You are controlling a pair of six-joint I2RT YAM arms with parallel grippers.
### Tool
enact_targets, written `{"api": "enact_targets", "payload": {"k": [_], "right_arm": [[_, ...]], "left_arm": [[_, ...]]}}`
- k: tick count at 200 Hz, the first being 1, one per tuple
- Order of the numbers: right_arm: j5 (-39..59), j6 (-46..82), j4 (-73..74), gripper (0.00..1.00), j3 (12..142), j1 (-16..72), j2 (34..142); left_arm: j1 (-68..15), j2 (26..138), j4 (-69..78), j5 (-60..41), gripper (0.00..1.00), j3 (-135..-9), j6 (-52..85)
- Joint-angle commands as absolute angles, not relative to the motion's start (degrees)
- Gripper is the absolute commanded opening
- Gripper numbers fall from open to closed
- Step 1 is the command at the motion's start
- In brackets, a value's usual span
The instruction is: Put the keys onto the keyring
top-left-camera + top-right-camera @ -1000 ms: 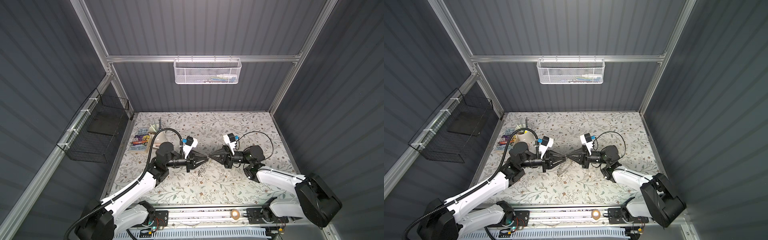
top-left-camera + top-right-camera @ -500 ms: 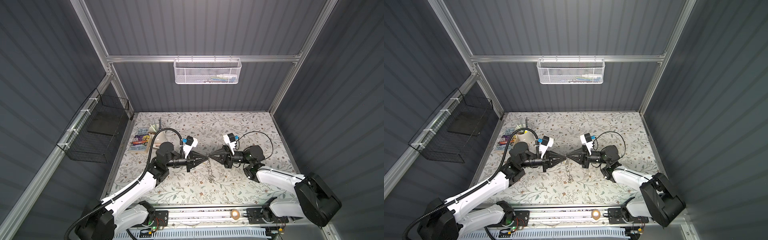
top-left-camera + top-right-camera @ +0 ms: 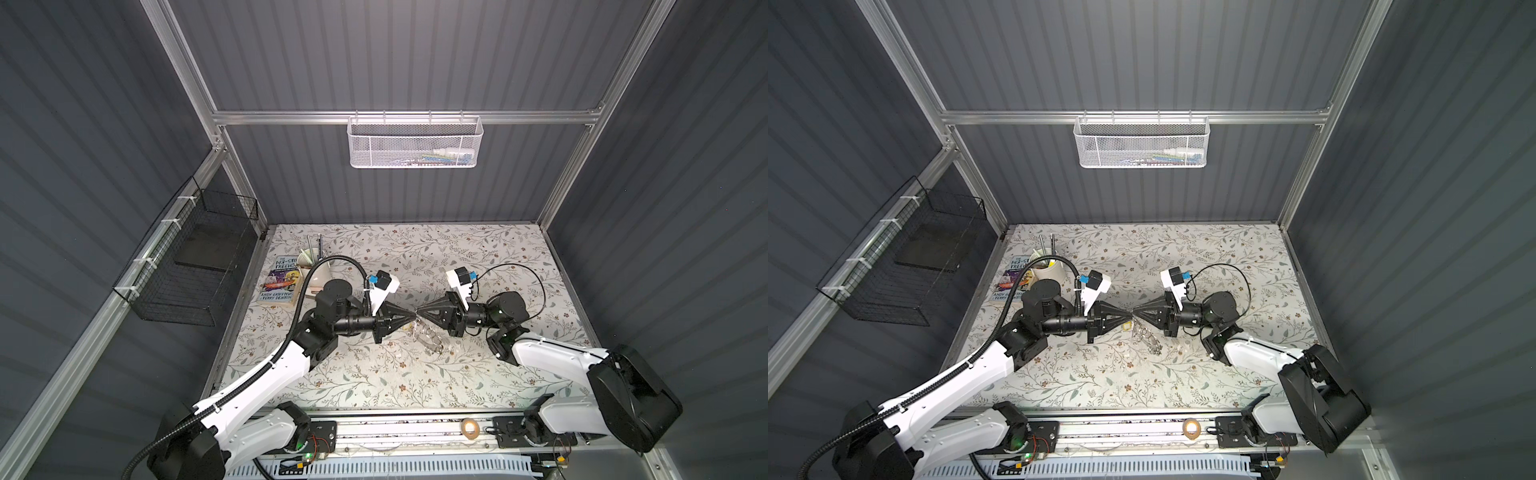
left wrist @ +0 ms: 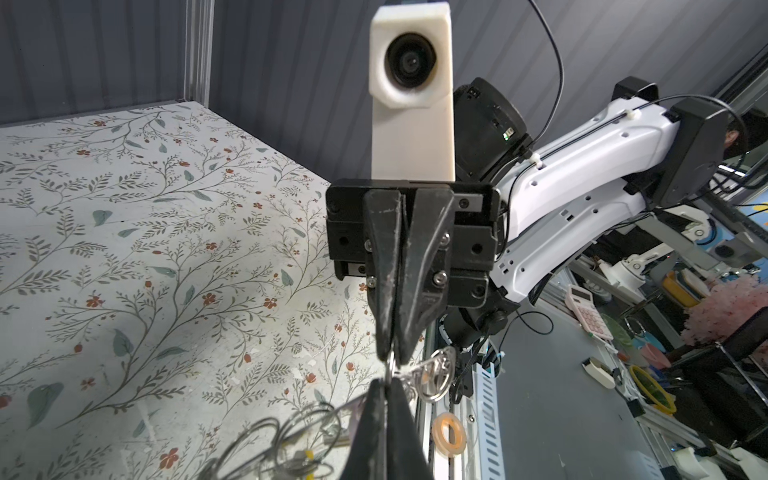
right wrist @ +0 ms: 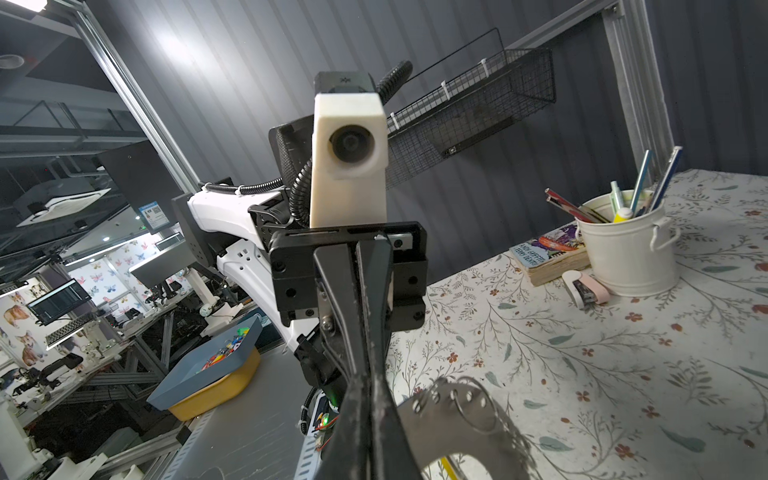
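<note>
The keyring (image 3: pixel 429 337) hangs where both claw tips meet.
The left claw (image 3: pixel 412 318) and the right claw (image 3: pixel 419 314) are each clenched on a thin wire loop at its rim. The ring tilts down toward five o'clock from their tips, over the middle of the desk (image 3: pixel 374 374).

The only print I can read is on the colourful, worn paperback book (image 3: pixel 281 279) lying at the far left edge of the floral-patterned worktop (image 3: pixel 415 374). The title on its cover shows as "143-STO" over "TREEHO", the rest hidden. Along the bottom edge it reads "ANDY GRIFFITH" and "TERRY DENTON".
</note>
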State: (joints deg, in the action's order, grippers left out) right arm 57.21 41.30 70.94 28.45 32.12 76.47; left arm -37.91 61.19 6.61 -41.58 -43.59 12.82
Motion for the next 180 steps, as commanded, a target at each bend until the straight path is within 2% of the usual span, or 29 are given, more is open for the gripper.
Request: {"api": "enact_targets", "payload": {"k": [1, 36, 59, 104, 180], "right_arm": [[58.1, 41.3, 74.3, 0.14, 28.1, 31.2, 76.4], [58.0, 41.4, 74.4, 0.24, 27.6, 30.2, 76.0], [57.8, 40.5, 73.3, 0.27, 27.2, 30.1, 75.8], [57.7, 40.2, 73.0, 0.29, 27.0, 30.1, 76.5], [58.1, 40.8, 73.1, 0.28, 28.1, 30.4, 78.4]], "left_arm": [[-37.5, 60.5, -5.0, -38.3, 0.00, -48.4, 6.4], [-37.5, 62.7, -15.4, -37.0, 0.00, -54.2, 1.4], [-37.5, 64.4, -21.3, -36.7, 0.00, -57.8, -1.2], [-37.5, 68.1, -31.3, -35.4, 0.00, -64.6, -5.2], [-39.1, 69.0, -35.6, -31.9, 0.00, -68.4, -9.4]]}}
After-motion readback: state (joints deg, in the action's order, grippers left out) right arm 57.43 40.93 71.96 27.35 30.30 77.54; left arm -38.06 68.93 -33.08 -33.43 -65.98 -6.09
